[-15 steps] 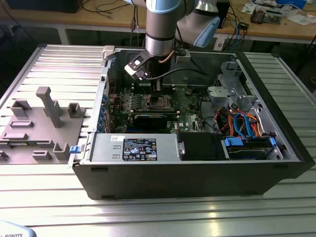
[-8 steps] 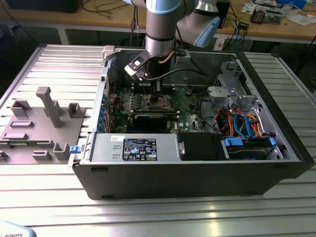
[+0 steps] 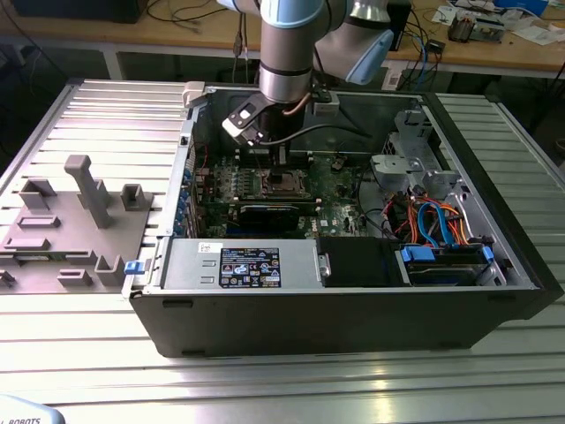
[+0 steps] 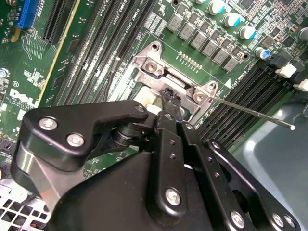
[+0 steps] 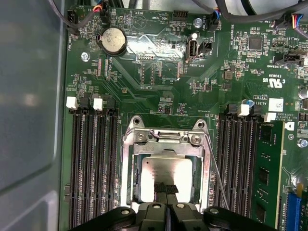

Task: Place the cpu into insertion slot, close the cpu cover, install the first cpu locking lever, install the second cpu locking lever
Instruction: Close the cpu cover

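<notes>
One grey fixture (image 3: 84, 190) sits on the table (image 3: 97, 106) at the exterior view's left; mid-case, the arm (image 3: 284, 53) overhangs the insertion slot (image 3: 284, 184). The first wrist view reveals the cpu (image 5: 166, 168) under the cpu cover (image 5: 129, 178), the empty end effector (image 5: 166, 189) closed above, a lever rod (image 5: 217, 178) alongside.

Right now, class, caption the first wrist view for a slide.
Shut jaws over the cpu, which sits framed by the cpu cover.

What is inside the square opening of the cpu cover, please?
The cpu with its silver top shows through the cpu cover. The shut fingers hide one edge; whatever lies under it is covered.
</notes>
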Available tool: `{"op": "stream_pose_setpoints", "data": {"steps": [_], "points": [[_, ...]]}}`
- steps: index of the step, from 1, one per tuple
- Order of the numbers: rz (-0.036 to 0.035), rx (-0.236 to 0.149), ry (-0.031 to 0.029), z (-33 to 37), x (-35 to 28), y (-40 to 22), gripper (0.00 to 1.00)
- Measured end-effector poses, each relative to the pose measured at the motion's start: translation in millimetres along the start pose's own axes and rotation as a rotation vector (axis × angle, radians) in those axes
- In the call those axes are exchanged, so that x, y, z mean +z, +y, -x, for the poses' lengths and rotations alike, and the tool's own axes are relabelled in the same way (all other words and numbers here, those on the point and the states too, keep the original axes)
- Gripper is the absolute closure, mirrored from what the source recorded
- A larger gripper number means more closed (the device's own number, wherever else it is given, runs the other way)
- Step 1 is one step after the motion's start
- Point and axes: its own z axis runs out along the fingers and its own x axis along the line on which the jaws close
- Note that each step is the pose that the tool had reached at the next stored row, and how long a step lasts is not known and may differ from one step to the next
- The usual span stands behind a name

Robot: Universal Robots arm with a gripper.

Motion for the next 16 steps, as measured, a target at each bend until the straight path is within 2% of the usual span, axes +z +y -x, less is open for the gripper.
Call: {"op": "stream_pose_setpoints", "data": {"steps": [5, 8, 9, 16], "points": [[0.0009, 0.000, 0.0003, -0.2, 1.4, -0.9, 0.89], [0.0030, 0.000, 0.0032, -0.5, -3.0, -0.5, 0.89], [0.0022, 0.000, 0.0016, -0.2, -4.2, -0.3, 0.89], [-0.0027, 0.000, 0.0033, 0.9, -8.4, 13.4, 0.89]]}}
